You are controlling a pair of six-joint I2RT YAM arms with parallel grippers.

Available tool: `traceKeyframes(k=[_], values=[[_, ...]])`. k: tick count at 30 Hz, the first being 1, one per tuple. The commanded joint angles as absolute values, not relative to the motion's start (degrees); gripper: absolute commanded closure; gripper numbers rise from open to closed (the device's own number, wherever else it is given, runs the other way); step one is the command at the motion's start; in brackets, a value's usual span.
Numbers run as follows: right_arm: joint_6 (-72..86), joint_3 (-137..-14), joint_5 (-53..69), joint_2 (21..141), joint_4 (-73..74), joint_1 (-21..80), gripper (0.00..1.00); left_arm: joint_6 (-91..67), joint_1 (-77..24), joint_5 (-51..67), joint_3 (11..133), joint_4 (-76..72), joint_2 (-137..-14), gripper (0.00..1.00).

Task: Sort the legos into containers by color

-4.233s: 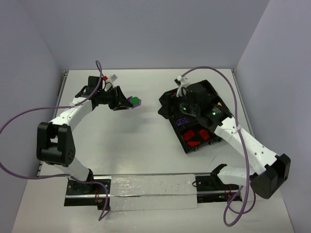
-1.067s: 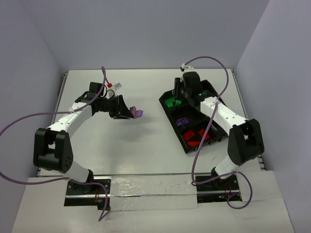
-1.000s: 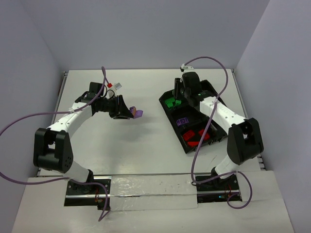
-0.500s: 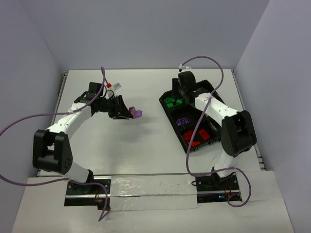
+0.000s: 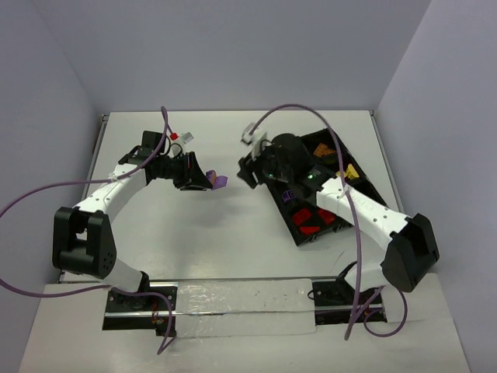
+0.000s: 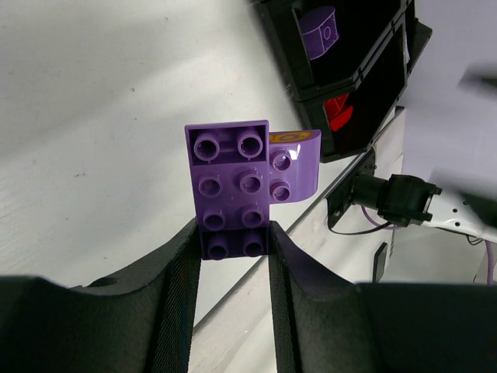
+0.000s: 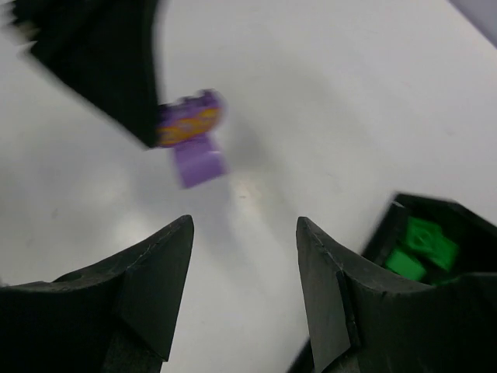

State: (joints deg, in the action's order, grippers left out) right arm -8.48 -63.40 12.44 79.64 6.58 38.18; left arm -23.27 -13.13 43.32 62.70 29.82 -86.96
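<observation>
Two purple legos, stuck together as one purple cluster (image 6: 233, 186), are pinched by the lower end in the left gripper (image 6: 233, 237). It is at about 9 o'clock of the table (image 5: 233, 241) and, it seems, held off it. The right gripper (image 7: 245, 225) is open at middle width and empty, with the cluster at its 10 o'clock. The black tray (image 5: 298, 238) lies at 3 o'clock (one purple piece (image 6: 320, 33) is already inside). I judge this a handover: the right fingers should close across the free upper end, on the flat sides, and grip firmly before the left lets go.
</observation>
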Motion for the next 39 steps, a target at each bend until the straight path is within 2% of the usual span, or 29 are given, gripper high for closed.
traceKeyframes(k=[1,18,39], values=[[-20.56,-63.34,20.71,80.33,8.55,40.9,0.37,-22.82,-13.18,43.33,65.74,29.62,-86.63,1.0],[-24.99,-72.02,19.58,91.85,8.22,45.37,0.35,-23.1,-13.18,43.26,64.76,29.79,-84.59,1.0],[-20.4,-75.75,18.66,99.35,4.1,45.62,0.43,-22.76,-13.18,44.07,63.56,29.58,-83.77,1.0]])
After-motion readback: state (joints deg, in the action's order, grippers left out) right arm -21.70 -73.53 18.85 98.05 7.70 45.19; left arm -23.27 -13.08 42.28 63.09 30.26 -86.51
